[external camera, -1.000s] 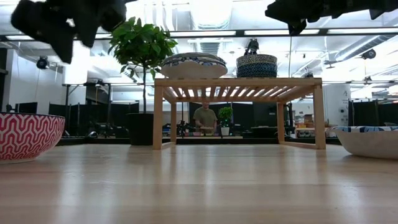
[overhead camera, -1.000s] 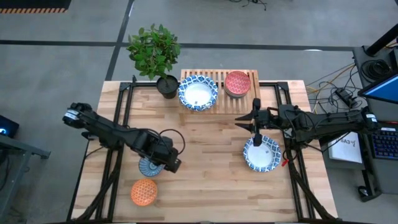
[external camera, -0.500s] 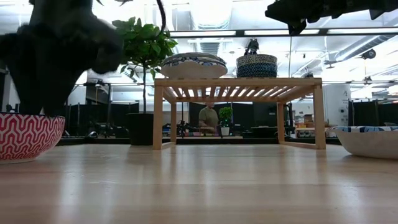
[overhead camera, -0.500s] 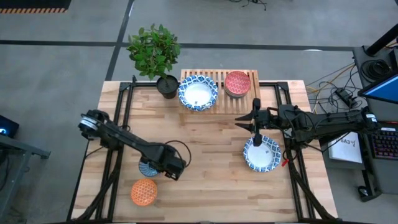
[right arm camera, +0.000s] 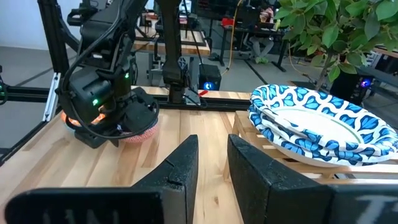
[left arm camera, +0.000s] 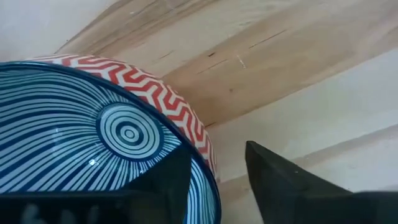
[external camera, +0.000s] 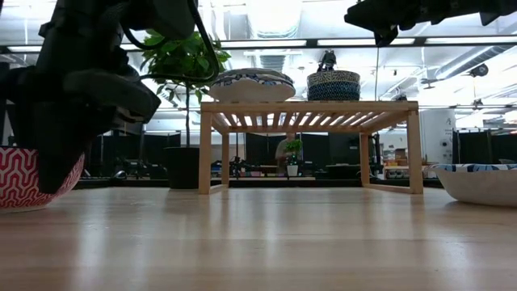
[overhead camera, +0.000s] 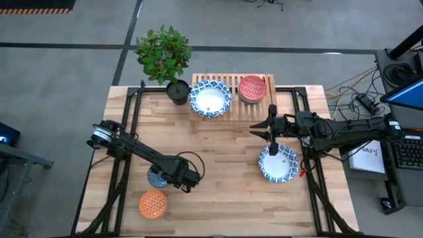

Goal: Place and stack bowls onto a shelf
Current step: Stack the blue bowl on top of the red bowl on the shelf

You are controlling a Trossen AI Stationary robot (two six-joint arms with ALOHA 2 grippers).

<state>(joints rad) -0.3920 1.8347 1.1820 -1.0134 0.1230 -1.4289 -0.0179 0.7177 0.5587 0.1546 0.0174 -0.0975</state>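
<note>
A small bowl (overhead camera: 157,177), red chevron outside and blue stripes inside (left arm camera: 93,143), stands on the table. My left gripper (overhead camera: 184,178) is open at its right rim: in the left wrist view (left arm camera: 216,149) one finger is inside and one outside; I cannot tell whether they touch. An orange bowl (overhead camera: 153,203) stands nearer. A wide blue-white bowl (overhead camera: 278,162) stands at the right, below my right gripper (overhead camera: 271,129), which is slightly open and empty (right arm camera: 213,140). The shelf (overhead camera: 231,111) carries a wide blue-white bowl (overhead camera: 210,99) and a red bowl stack (overhead camera: 252,88).
A potted plant (overhead camera: 165,56) in a black pot stands at the shelf's left end. Bare table lies between the two arms (overhead camera: 225,165). In the low view the left arm (external camera: 81,97) stands in front of the chevron bowl (external camera: 16,182).
My left gripper has come down and gone a little toward the table's near side, to the right rim of the red-and-blue bowl. The bowl has stayed where it was.
</note>
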